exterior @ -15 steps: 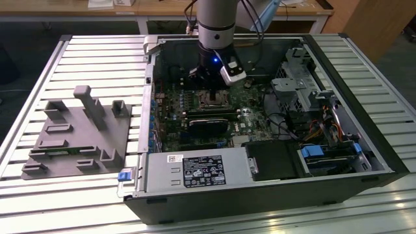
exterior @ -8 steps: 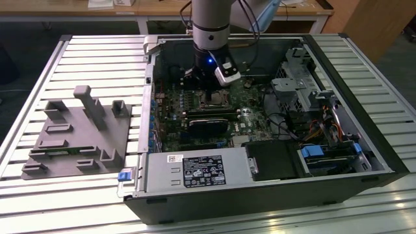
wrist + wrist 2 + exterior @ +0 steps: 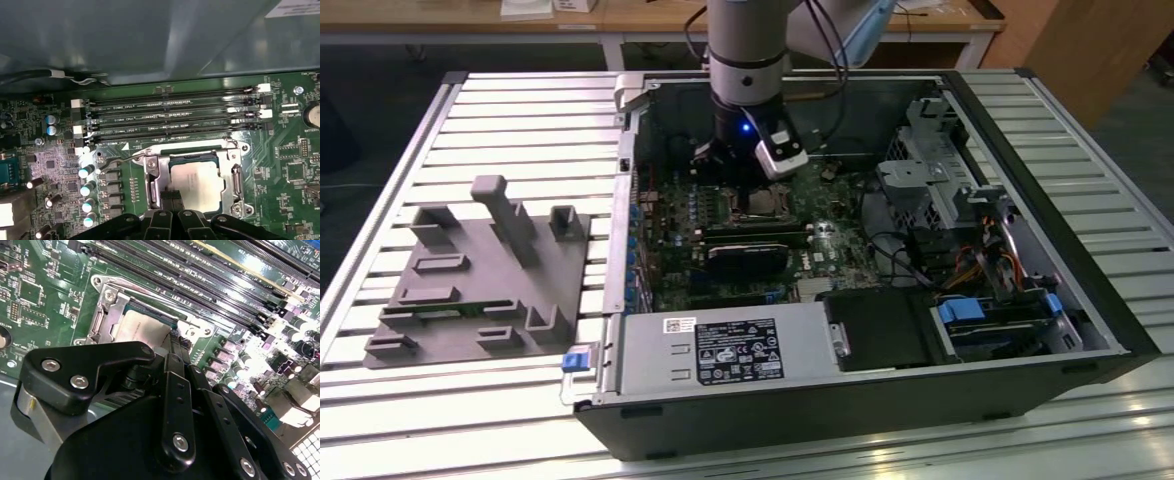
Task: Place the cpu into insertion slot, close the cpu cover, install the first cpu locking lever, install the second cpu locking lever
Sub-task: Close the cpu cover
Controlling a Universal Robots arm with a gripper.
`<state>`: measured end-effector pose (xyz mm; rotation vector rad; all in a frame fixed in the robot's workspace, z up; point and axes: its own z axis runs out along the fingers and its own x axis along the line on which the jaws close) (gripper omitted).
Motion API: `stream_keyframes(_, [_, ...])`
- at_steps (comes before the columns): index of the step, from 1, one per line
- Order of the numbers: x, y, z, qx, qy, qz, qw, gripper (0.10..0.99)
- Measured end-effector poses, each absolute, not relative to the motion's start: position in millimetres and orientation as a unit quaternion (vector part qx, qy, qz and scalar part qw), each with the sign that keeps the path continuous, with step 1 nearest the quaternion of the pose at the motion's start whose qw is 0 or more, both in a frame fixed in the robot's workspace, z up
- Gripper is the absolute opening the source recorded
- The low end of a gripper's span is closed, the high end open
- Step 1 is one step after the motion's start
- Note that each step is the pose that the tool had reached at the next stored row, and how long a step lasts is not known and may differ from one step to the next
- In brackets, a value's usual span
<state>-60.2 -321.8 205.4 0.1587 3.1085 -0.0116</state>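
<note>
Silver-topped cpu (image 3: 196, 186), framed by the cpu cover (image 3: 154, 175), is judged light, fragile, edge-gripped only; hand (image 3: 172, 198) is pressed together, nothing pinched.

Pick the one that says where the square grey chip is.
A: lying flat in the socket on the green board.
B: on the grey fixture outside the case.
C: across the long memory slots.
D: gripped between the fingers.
A: in the first wrist view the chip lies flat inside the socket, the gripper at its edge.
</note>
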Motion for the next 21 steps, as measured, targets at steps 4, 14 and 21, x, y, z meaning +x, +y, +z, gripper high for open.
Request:
stream_keyframes(4, [-61.6, -321.7, 203.9, 0.038, 0.999, 0.0, 0.014, 0.106])
stream_keyframes(14, [-65.6, -321.7, 201.2, 0.018, 1.0, 0.017, 0.014, 0.106])
stream_keyframes(21, [-65.8, -321.8, 198.3, 0.014, 1.0, 0.017, 0.013, 0.106])
